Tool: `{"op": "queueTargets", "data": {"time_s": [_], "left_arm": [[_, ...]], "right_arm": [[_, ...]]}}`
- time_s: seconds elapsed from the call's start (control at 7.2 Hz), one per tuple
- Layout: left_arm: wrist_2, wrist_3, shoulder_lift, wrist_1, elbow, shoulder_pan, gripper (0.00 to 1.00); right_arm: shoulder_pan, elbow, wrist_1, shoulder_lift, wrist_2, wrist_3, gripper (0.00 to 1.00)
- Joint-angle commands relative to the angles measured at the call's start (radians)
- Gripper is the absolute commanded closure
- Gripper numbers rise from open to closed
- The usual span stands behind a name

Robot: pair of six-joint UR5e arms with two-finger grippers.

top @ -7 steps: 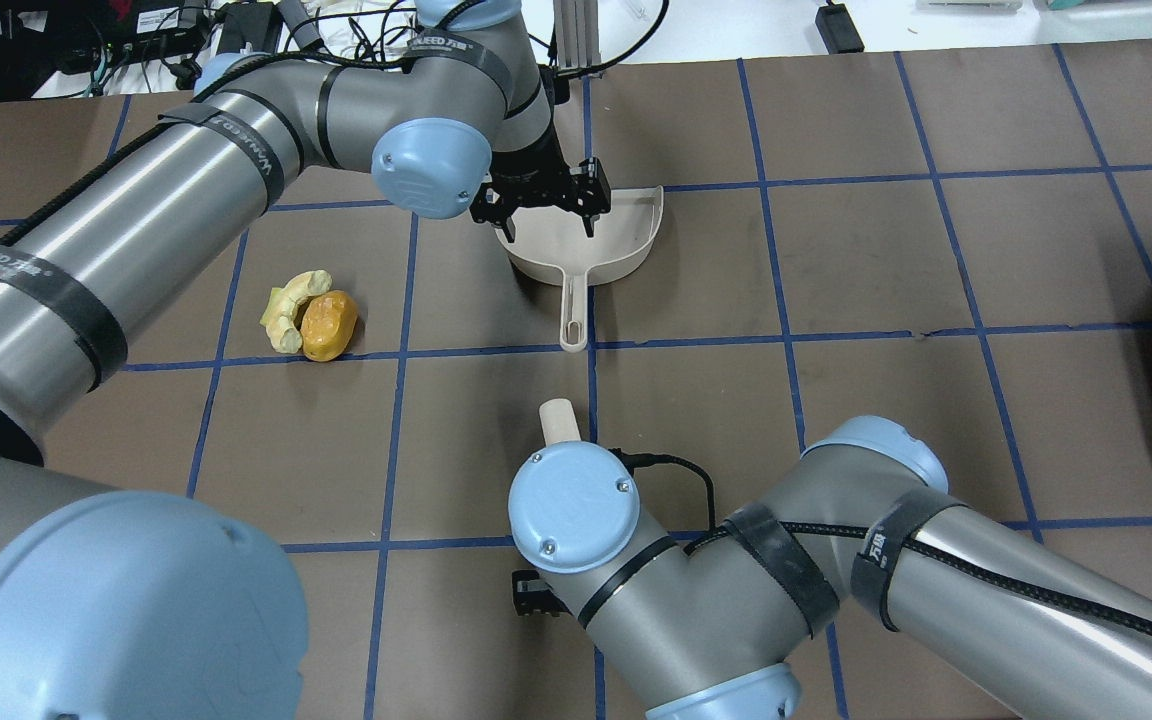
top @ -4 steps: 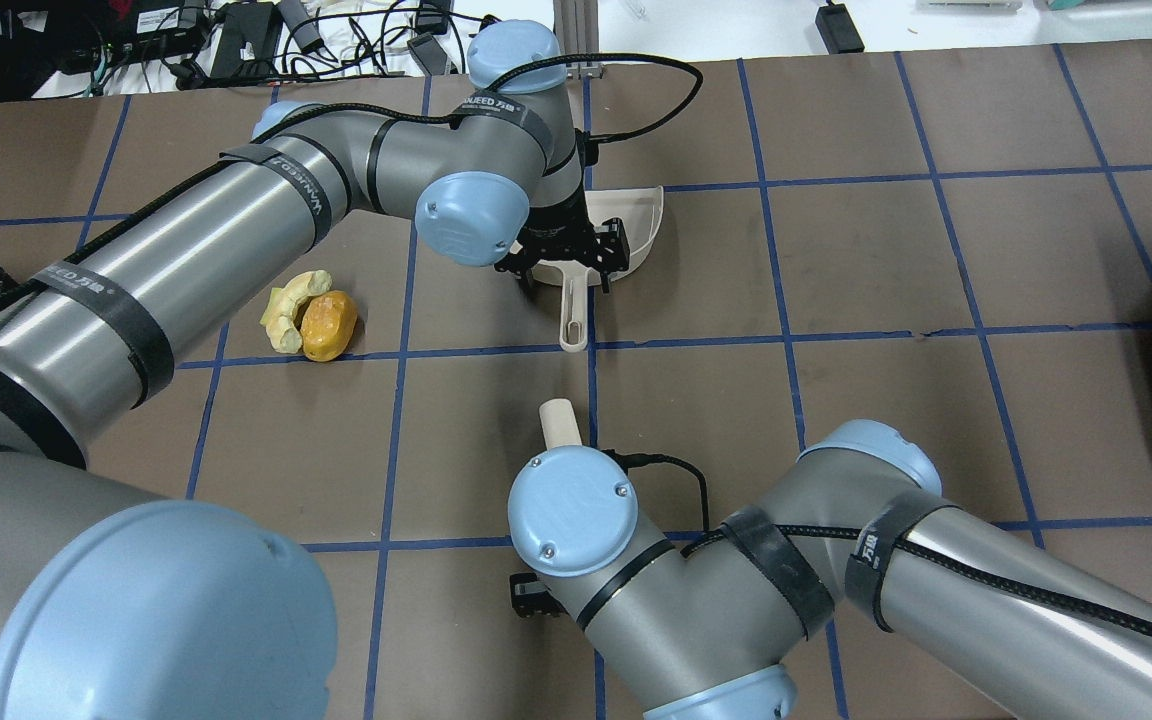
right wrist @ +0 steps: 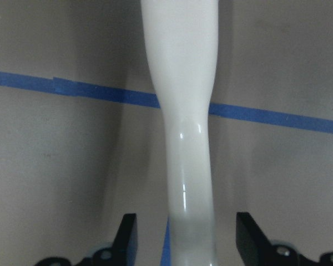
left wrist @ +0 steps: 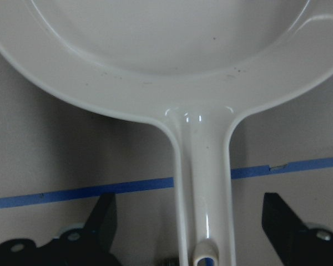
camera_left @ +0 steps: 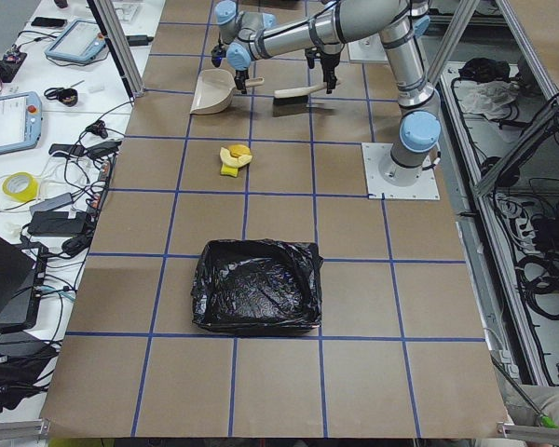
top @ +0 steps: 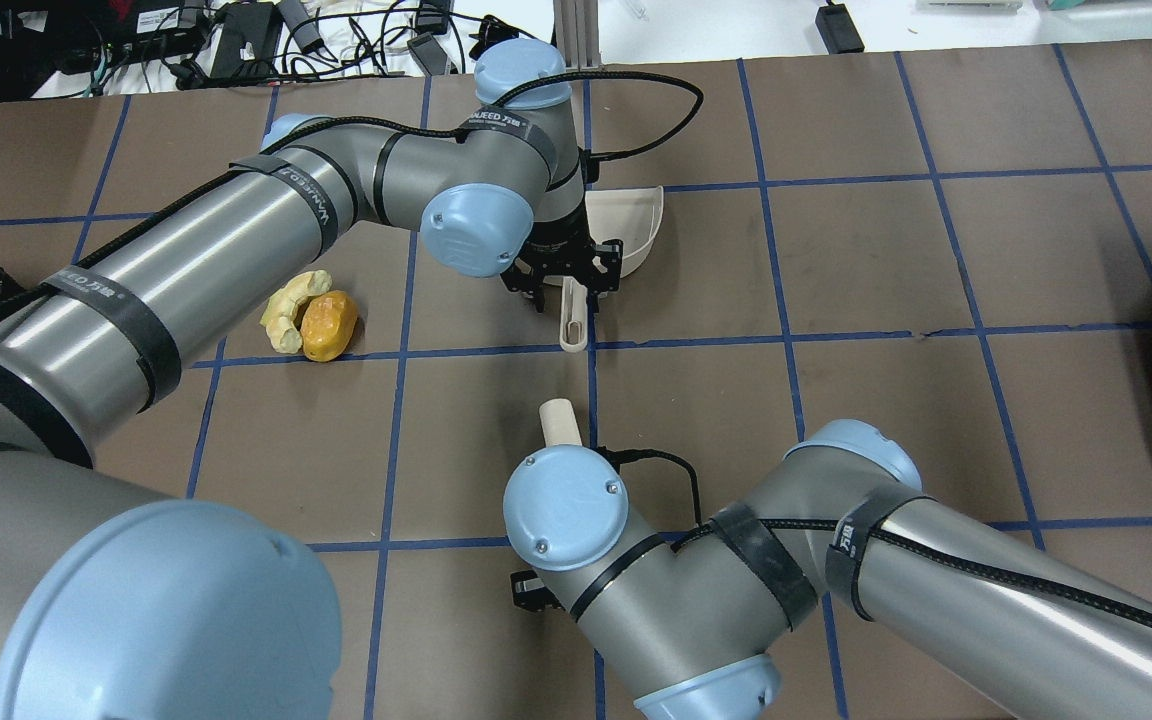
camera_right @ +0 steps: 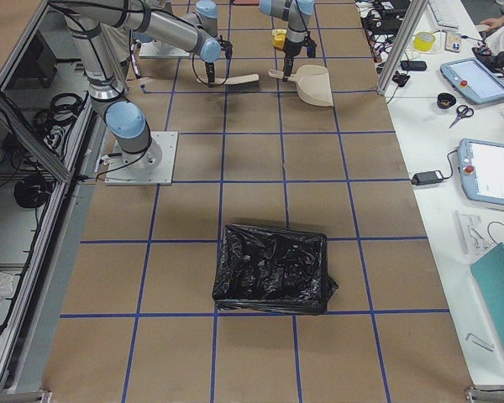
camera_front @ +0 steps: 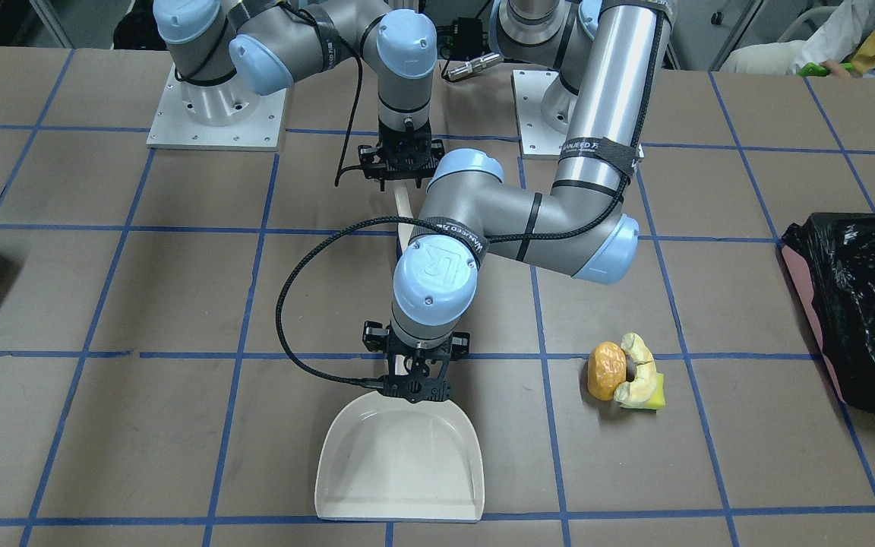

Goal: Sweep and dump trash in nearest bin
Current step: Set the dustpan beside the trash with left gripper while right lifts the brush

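Clutter around the work area: cable tangle [top: 236,30] past the far edge of the counter [camera_front: 141,319], teach pendants [camera_right: 489,172] and a yellow tape roll [camera_left: 17,186] on side benches, a person's sleeve [camera_front: 855,30] in one corner of the front view. Brown counter top, gridded in blue tape.

Cream dustpan [camera_front: 399,463] flat on the counter, mouth away from the robot, handle toward it. Brush [camera_left: 303,91] lying close by, bristle end toward the dustpan's handle, well apart from the trash [camera_front: 623,374].

Left tool [camera_front: 417,391] low over the dustpan handle, fingers [left wrist: 102,224] spread wide to either side of it with a gap on each side; gripping nothing. Right tool [right wrist: 186,219] likewise spread wide astride the brush handle, gaps on both sides, no hold.

Containers: bin [camera_front: 870,304] toward the counter end on the robot's left, pinkish side, crinkled glossy black bag; only bag visible inside from the left end view. Second bagged bin [camera_right: 273,277] toward the opposite end, likewise showing only liner. Dustpan's pan: bare cream surface, a few dark specks in the wrist view.

Trash in one tight cluster on the robot's left half of the counter, between dustpan and bin, apart from both. Orange rounded lump [camera_front: 604,371], tan curved croissant-like piece [camera_front: 641,351] wrapped against it, yellow-green wedge [camera_front: 656,399] tucked at the croissant's outer side, all touching.
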Motion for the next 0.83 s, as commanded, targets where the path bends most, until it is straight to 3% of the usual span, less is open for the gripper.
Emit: {"op": "queueTargets", "data": {"time_s": [0.0,0.14,0.28,0.69], "left_arm": [[0.002,-0.001,0.001,-0.001,-0.001,0.000,0.81],[0.004,0.007,0.005,0.000,-0.001,0.001,0.94],[0.031,0.023,0.023,-0.001,0.007,0.001,1.00],[0.109,0.434,0.066,-0.030,0.013,0.099,1.00]], "right_arm": [[0.001,0.000,-0.001,0.001,-0.004,-0.001,0.43],[0.001,0.000,-0.001,0.001,-0.002,0.002,0.46],[0.001,0.000,-0.001,0.001,-0.002,0.004,0.57],[0.001,-0.002,-0.001,-0.001,-0.001,0.007,0.78]]}}
